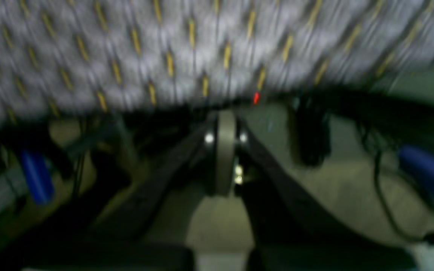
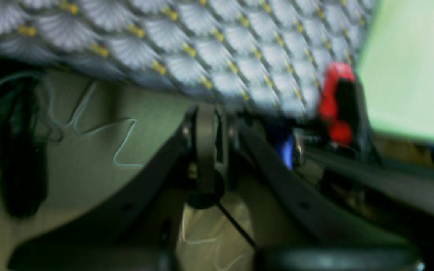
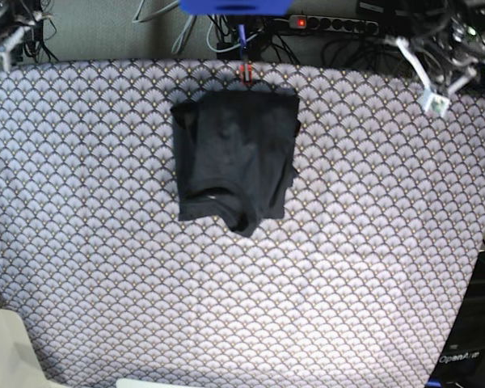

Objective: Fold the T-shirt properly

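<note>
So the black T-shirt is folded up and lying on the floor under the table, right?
Not quite. The T-shirt is folded up, but it lies on top of the fan-patterned tablecloth, near the far edge of the table, not on the floor. The base view shows it.

Fan-patterned tablecloth (image 3: 347, 267) covers table; power strip (image 3: 339, 24) behind.

My left gripper (image 1: 225, 150) with fingers pressed together, holding nothing, my right gripper (image 2: 206, 158) likewise closed and empty, both arms drawn back to the far corners, left arm (image 3: 449, 48) folded, right arm (image 3: 4, 32) tucked
</note>
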{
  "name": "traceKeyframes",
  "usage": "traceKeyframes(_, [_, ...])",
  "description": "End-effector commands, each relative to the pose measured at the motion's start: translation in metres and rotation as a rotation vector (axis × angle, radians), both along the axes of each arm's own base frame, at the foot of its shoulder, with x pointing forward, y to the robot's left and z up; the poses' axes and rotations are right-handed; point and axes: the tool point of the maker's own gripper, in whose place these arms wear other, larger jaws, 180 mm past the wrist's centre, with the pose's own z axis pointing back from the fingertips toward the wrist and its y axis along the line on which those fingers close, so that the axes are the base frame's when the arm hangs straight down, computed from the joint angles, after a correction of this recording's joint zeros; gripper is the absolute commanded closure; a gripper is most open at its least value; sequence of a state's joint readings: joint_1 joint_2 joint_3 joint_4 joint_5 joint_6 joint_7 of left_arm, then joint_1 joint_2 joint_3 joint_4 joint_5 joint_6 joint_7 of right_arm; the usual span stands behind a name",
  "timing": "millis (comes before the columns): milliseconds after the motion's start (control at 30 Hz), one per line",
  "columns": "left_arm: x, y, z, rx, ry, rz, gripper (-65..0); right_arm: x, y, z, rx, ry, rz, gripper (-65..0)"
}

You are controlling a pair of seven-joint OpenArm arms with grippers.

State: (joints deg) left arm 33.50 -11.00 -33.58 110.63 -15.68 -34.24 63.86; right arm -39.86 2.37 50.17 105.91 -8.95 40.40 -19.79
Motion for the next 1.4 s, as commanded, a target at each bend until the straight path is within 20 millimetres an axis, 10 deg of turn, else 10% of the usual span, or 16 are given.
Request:
traceKeyframes(0, [-0.004, 0.000, -0.001, 0.006, -0.005, 0.007, 0.0, -0.010, -0.010, 0.002, -0.029, -0.001, -0.032, -3.1])
traceKeyframes(533, [-0.127, -0.078, -0.147, -0.242, 0.074, 0.119, 0.0, -0.133, -0.041, -0.130, 0.182, 0.008, -0.369, -3.1])
traceKeyframes(700, [-0.154, -0.106, -0.196, -0.332, 0.134, 0.205, 0.0, -0.152, -0.004, -0.191, 0.409, 0.114, -0.397, -3.2])
traceKeyframes(1033, [-0.148, -0.151, -0.229, -0.509, 0.083, 0.460, 0.0, -0.143, 0.088, -0.245, 0.545, 0.395, -0.121, -3.5])
traceKeyframes(1367, [-0.095, -0.099, -0.248, 0.047, -0.016, 0.215, 0.0, -0.094, 0.086, -0.271, 0.130, 0.458, 0.031, -3.6])
